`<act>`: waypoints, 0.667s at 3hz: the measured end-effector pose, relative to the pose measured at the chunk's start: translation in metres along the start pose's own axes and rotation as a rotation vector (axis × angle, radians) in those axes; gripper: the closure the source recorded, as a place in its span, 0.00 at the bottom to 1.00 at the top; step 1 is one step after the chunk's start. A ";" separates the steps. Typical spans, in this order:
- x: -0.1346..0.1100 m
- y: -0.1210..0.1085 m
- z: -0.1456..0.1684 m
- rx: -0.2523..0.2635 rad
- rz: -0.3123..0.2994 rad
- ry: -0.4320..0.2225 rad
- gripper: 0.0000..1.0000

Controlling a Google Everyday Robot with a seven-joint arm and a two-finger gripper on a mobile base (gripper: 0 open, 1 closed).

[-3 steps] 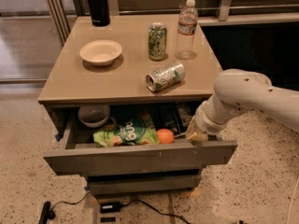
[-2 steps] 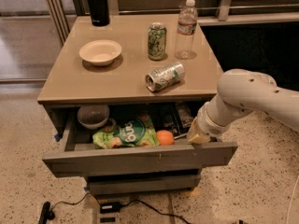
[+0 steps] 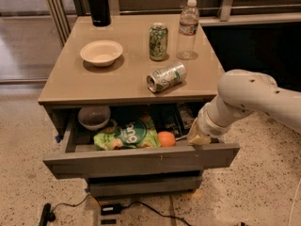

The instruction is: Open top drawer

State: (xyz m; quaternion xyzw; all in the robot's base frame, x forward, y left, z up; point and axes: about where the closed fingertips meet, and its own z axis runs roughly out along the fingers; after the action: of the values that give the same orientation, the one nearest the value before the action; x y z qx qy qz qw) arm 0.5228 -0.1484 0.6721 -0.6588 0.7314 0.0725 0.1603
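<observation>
Top drawer point(image 3: 141, 161) stands open; hand point(image 3: 198, 136) at its right rim, grip indiscernible.

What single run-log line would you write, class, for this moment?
top drawer: pulled out | gripper: at drawer's right front corner | inside: green bag, orange, dark bowl

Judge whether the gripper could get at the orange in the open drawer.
Probably yes. The gripper sits at the front edge of the drawer, and the orange lies uncovered just beside it, clear of the tabletop, with only the green bag on its far side.
</observation>
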 end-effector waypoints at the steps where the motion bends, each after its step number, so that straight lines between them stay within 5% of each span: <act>1: 0.000 0.000 0.000 0.000 0.000 0.000 0.19; 2: 0.000 0.000 0.000 0.000 0.000 0.000 0.00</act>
State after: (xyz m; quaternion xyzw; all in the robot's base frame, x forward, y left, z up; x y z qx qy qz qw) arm 0.5227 -0.1483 0.6720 -0.6589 0.7314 0.0725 0.1602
